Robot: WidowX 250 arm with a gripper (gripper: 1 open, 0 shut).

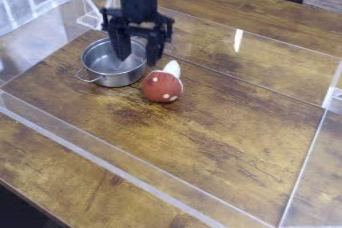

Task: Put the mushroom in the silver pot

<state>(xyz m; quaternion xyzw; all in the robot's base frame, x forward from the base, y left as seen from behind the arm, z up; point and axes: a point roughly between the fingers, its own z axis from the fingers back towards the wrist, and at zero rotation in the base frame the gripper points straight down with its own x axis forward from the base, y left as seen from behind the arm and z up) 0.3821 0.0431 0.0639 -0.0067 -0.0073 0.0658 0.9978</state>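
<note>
Fingers spread apart and empty, the gripper [139, 45] hangs over the silver pot [112, 63] while the mushroom [163, 85] lies just beside it, lower right, stem pointing up-frame.

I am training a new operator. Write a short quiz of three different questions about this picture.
1. True or false: the mushroom already lies inside the silver pot.
2. The gripper is: A) open, B) shut on the mushroom, C) out of view.
3. Fill in: the mushroom lies on its side on the wooden ____, just right of the pot.

Key:
1. False; it lies beside the pot.
2. A.
3. Table.
</note>
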